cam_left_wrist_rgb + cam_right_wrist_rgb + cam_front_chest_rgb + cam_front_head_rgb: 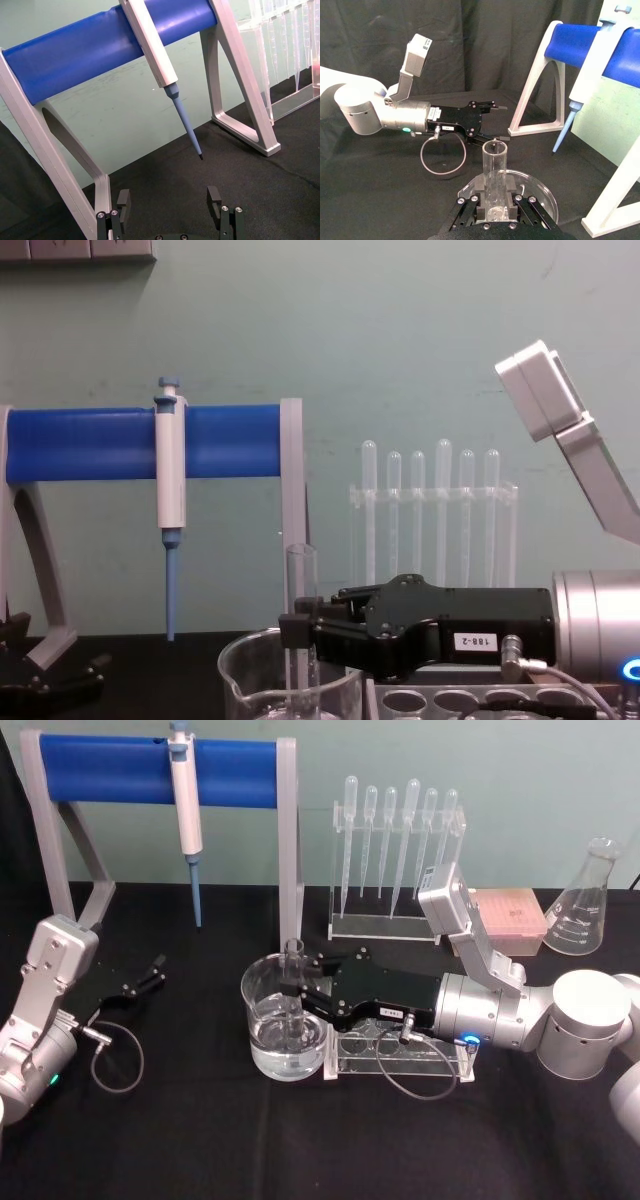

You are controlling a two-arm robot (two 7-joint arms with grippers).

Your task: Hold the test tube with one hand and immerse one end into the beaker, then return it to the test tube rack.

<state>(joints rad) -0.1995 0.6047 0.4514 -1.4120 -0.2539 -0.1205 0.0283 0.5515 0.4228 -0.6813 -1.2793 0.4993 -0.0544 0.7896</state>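
The beaker (262, 1010) stands at the table's middle, partly filled with water. The test tube (293, 982) stands upright inside it, its lower end down in the water and its open rim above the beaker's rim. My right gripper (292, 991) reaches in from the right and is shut on the test tube near its top. The right wrist view shows the test tube (494, 165) between the fingers (479, 192) over the beaker (542, 187). In the chest view the test tube (300, 585) rises out of the beaker (250, 685). My left gripper (155, 972) rests open at the left, holding nothing.
A clear rack with round holes (440, 1060) lies right of the beaker under my right arm. Behind stand a blue-barred stand (120, 770) holding a blue-tipped pipette (186, 800), a pipette rack (395, 925), a pink box (510, 915) and a flask (585, 905).
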